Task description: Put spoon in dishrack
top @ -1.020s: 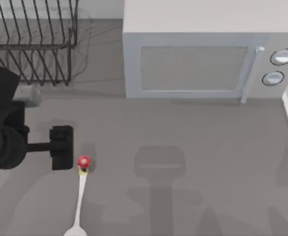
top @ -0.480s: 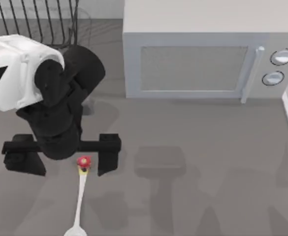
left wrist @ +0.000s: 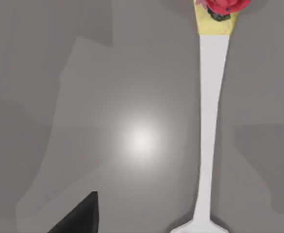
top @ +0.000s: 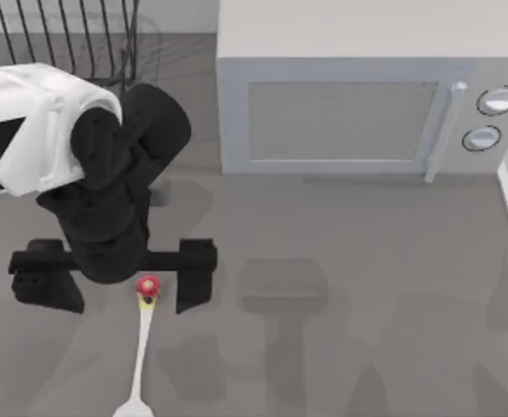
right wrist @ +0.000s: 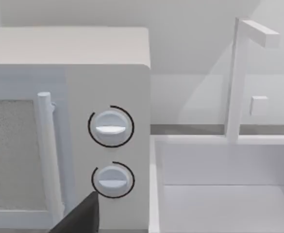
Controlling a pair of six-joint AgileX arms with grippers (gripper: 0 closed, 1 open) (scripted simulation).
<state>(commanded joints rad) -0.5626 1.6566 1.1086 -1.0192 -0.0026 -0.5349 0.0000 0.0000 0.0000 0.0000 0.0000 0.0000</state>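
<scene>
The white spoon (top: 141,347) lies flat on the grey table near the front left, its bowl toward the front edge and its red knob (top: 148,285) toward the back. My left gripper (top: 121,291) hangs open above the knob end, one black finger on each side of it and well apart from it. In the left wrist view the spoon (left wrist: 210,121) runs down the picture, with one dark fingertip (left wrist: 78,218) off to its side. The black wire dishrack (top: 80,35) stands at the back left, partly hidden behind my left arm.
A grey microwave (top: 349,113) with its door shut stands at the back, right of the dishrack. The right wrist view faces the microwave's knobs (right wrist: 110,127) and a white sink (right wrist: 219,194) with a faucet (right wrist: 239,73) beside it.
My left arm has swung in from the left over the spoon's knob end, and its fingers now straddle the knob. In the last half second it crept slightly right. The spoon has not moved.
</scene>
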